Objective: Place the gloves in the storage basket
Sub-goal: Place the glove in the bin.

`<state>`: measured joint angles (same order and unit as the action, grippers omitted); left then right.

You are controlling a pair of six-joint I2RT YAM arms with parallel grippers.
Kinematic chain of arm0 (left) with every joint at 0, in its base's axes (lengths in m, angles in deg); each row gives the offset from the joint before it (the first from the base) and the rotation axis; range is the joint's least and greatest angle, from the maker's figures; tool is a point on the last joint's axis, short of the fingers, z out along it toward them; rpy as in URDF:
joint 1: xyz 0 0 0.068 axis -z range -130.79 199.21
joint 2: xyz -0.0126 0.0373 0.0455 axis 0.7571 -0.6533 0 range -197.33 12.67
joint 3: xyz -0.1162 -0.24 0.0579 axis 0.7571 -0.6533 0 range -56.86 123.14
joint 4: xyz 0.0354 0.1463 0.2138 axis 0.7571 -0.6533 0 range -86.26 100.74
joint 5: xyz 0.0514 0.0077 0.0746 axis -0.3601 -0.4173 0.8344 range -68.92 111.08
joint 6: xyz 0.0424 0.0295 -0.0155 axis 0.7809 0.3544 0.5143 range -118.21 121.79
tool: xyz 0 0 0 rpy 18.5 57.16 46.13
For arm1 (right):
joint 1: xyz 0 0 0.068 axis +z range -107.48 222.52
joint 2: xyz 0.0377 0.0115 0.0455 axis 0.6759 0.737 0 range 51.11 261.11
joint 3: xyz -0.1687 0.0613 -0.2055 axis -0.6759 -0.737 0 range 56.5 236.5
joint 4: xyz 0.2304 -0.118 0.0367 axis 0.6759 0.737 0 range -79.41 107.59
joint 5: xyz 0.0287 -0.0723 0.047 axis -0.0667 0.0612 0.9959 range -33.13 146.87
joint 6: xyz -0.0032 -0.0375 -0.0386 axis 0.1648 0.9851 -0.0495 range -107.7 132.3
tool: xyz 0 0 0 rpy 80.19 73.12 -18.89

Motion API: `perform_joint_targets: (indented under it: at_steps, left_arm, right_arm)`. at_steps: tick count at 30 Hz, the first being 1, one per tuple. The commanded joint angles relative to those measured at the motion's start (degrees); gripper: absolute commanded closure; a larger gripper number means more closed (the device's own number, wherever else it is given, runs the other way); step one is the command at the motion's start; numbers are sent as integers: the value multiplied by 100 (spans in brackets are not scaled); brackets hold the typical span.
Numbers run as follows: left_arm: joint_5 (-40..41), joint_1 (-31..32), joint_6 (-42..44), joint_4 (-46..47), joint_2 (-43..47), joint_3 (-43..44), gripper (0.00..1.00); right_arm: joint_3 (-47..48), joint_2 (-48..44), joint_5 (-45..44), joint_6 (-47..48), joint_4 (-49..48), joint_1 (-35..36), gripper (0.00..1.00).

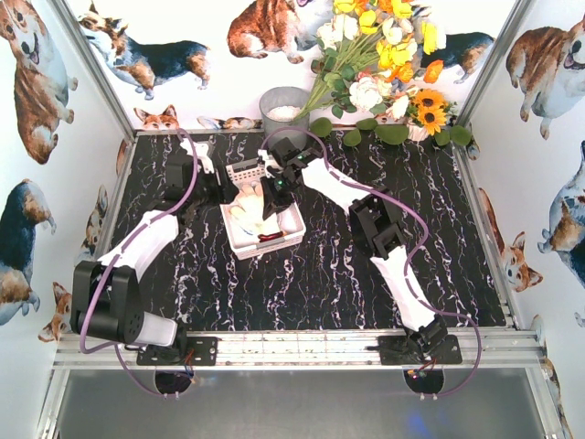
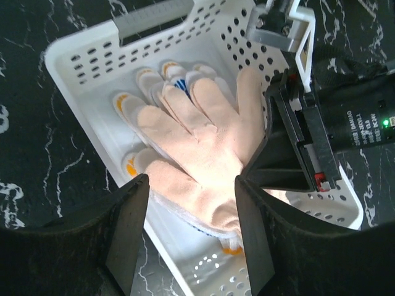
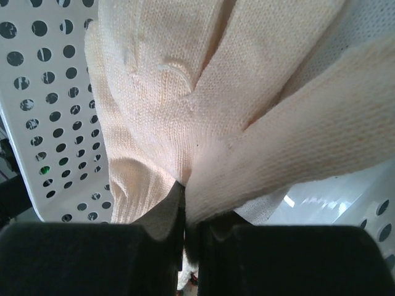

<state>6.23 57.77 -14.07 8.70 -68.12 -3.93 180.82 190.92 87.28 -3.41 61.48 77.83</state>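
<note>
Right gripper (image 3: 185, 216) pinched shut on a beige knit glove (image 3: 185, 92), arm angled down into the basket (image 3: 49, 123): white plastic, round-holed walls. Orange-tipped gloves (image 2: 126, 105) lie flat inside. Left gripper (image 2: 191, 185) hovers above, jaws partly open, empty. Black marbled counter (image 1: 366, 274) underneath.

- The tabletop (image 1: 320, 283) is black with white marble-like veining, and a metal rail runs along its near edge.
- The white perforated storage basket (image 1: 245, 249) sits on it left of centre, in the far half and slightly askew (the left wrist view shows dark veined surface beside it).
- A grey bucket (image 1: 283, 114) stands at the far edge.
- Flowers (image 1: 379, 55) lean at the far right, and their green leaves (image 1: 393, 133) trail onto the surface.
</note>
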Motion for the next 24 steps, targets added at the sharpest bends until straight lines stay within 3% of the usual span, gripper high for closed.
perform_joint_targets:
  at_steps: [1, 4, 10, 16, 24]
  left_arm:
    - [-175, 113, -62, -240, -133, 122, 48]
    - [-148, 186, -90, -207, -130, 113, 48]
    - [18, 199, -174, -246, -67, 130, 48]
    - [45, 212, -263, -240, 28, 175, 47]
    - [142, 442, -384, -159, -320, 378, 50]
  right_arm:
    - [307, 110, -113, 249, 353, 87, 88]
    - [328, -10, -115, 232, 314, 122, 71]
    - [427, -267, -307, 120, 316, 173, 50]
    - [282, -823, -1078, 132, 395, 204, 37]
    - [-582, -1888, -1432, -115, -66, 204, 37]
